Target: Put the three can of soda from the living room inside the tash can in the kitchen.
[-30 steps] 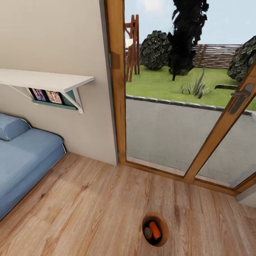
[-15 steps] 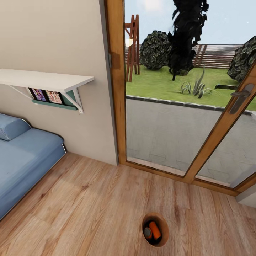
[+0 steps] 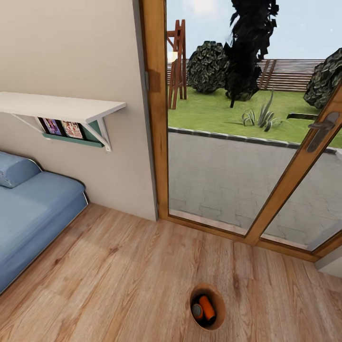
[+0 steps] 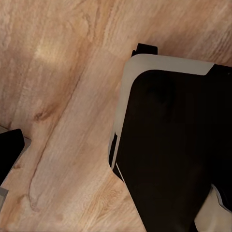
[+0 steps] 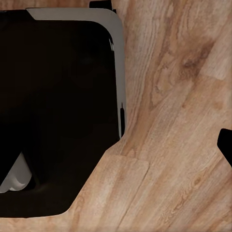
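Note:
The copper-brown trash can (image 3: 207,306) stands on the wood floor near the bottom of the head view, in front of the glass doors. Inside it lie two orange soda cans: one (image 3: 207,307) shows its orange side, the other (image 3: 197,311) shows a grey metal end. A third can is not visible among them. In the left wrist view a dark fingertip (image 4: 9,152) of my left gripper shows at the picture's edge over bare floor. In the right wrist view a dark fingertip (image 5: 225,145) of my right gripper shows likewise. Nothing is seen held by either.
A blue sofa (image 3: 28,209) fills the left, with a white wall shelf (image 3: 61,107) above it. Wood-framed glass doors (image 3: 247,142) with a handle (image 3: 323,129) close off the garden ahead. My dark base (image 4: 169,145) (image 5: 58,96) stands on the plank floor (image 3: 118,275).

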You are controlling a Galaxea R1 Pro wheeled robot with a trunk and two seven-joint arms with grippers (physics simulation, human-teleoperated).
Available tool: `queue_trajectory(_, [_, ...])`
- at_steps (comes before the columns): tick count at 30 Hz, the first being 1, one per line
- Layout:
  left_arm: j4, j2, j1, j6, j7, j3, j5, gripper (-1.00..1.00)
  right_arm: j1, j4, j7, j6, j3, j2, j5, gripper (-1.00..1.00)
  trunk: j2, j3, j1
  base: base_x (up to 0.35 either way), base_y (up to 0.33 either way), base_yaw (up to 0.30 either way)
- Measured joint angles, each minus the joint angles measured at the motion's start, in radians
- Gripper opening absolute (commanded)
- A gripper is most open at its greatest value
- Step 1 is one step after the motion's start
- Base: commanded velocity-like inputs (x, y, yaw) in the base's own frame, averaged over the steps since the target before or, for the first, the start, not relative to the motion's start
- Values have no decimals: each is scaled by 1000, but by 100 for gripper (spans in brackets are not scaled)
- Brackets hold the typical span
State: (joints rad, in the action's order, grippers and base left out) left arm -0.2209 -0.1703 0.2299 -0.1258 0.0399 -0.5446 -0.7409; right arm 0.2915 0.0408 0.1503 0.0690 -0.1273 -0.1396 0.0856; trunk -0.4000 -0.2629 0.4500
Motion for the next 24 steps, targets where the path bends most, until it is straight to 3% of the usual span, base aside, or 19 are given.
queue_trajectory(24, [0, 0, 0, 0, 0, 0, 0, 100, 0, 0, 0, 0, 0, 0, -1, 100, 0, 0, 0, 0, 0, 0])
